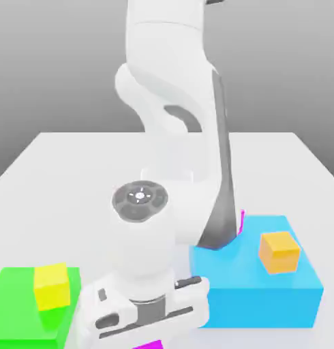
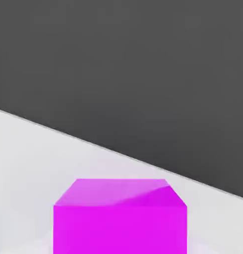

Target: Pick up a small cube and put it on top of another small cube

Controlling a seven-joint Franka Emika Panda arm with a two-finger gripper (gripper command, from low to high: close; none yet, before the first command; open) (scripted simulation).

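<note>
A small cube, plain magenta, rests on the white table close under my hand in the hand view. In the exterior view a sliver of this small cube shows at the picture's lower edge, directly below my gripper, which is lowered over it and shut on it. A thin magenta edge of another small cube peeks out from behind the arm, at the far side of the big blue block.
The big blue block carries an orange cube on the exterior view's right. A green block with a yellow cube on it lies on the left. The arm's base stands on the white table.
</note>
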